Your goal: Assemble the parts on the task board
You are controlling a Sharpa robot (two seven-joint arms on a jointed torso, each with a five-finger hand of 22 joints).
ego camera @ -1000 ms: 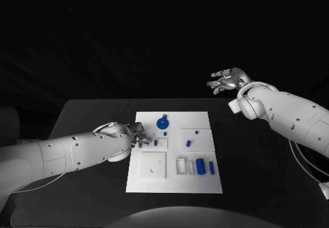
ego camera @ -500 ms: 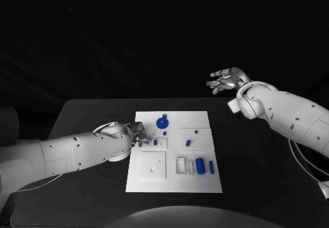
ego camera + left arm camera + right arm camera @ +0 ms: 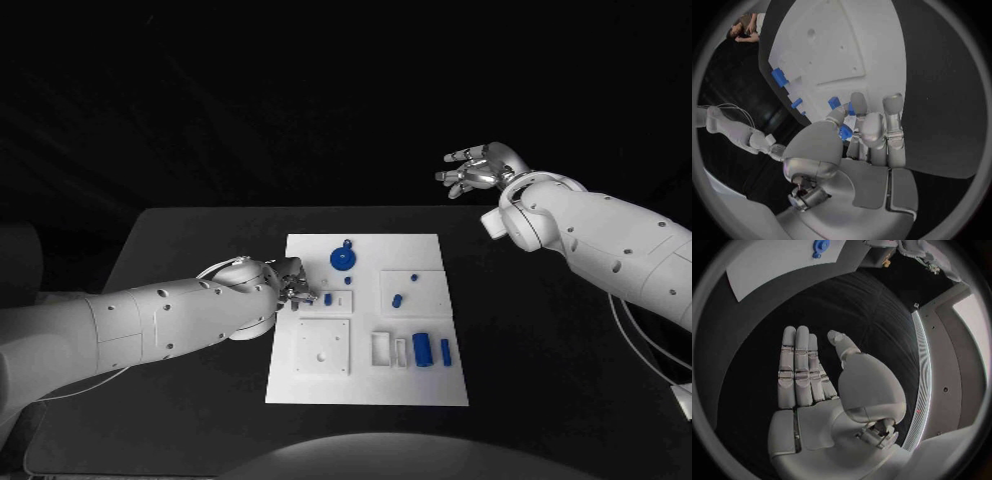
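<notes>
Left silver hand (image 3: 289, 282), at the left edge of the white rectangular task board (image 3: 368, 390), pinches a small blue plastic part (image 3: 846, 132) between thumb and fingers; its position has barely changed over the last second, suggesting fine alignment before insertion. Round blue disc (image 3: 342, 259) sits near the board's far edge. Right silver hand (image 3: 476, 170) hovers raised, fingers spread, empty.

White task board (image 3: 320, 375), blue parts (image 3: 421, 349), black table (image 3: 188, 250), silver robot hand (image 3: 480, 168)
</notes>
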